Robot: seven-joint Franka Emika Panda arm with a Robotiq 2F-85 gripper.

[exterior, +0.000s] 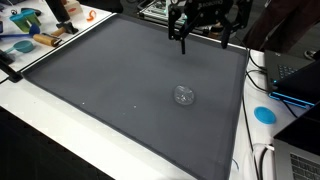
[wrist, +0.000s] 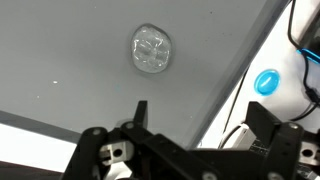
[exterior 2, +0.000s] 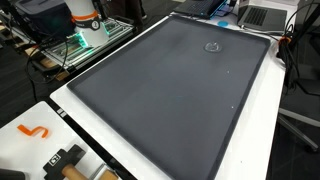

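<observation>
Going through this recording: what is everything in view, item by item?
clear round object: one, transparent, on the mat, untouched
mat: one, dark grey, covers most of the table
table: one, white, under the mat
blue disc: one, blue, on the table just off the mat's edge
laptop: at least one, dark, near the disc
orange hook: one, orange, on the table off a mat corner
end effector: one, black, open and empty, above the mat's edge
</observation>
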